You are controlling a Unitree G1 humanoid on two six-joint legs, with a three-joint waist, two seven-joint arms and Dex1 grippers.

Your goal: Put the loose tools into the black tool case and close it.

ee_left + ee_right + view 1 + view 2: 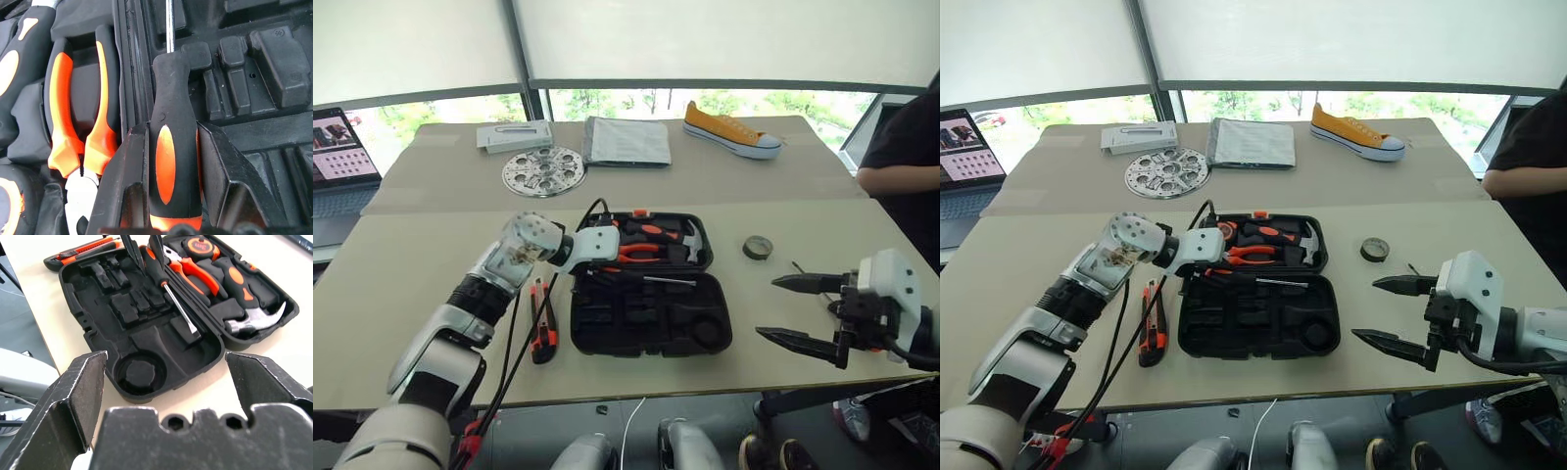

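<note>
My left gripper [172, 161] is clamped on the black-orange handle of a long screwdriver [172, 147], poised over the hinge side of the open black tool case [651, 313], the steel shaft lying along the case's near half. My right gripper [808, 311] hangs with its fingers wide apart and nothing between them, to the right of the case and well clear of it.

The case lies open on the table [803, 225], its far half already carrying a hammer [690, 240], orange-handled pliers [641, 253] and a tape measure [198, 245]; most of the near half's moulded slots are bare. The orange-black utility knife [543, 333] lies just left of the case. The small dark tape roll [758, 247] sits to the right of the case, and a thin rod-like thing lies just to the right of the roll, too small to name.

To do this step well, I judge, the shaft must line up with its long groove before I let go, and the handle should be pressed flat so that it seats. A tool left proud of its slot could stop the case from shutting later. The round recess in the near half looks cut for the tape roll.
</note>
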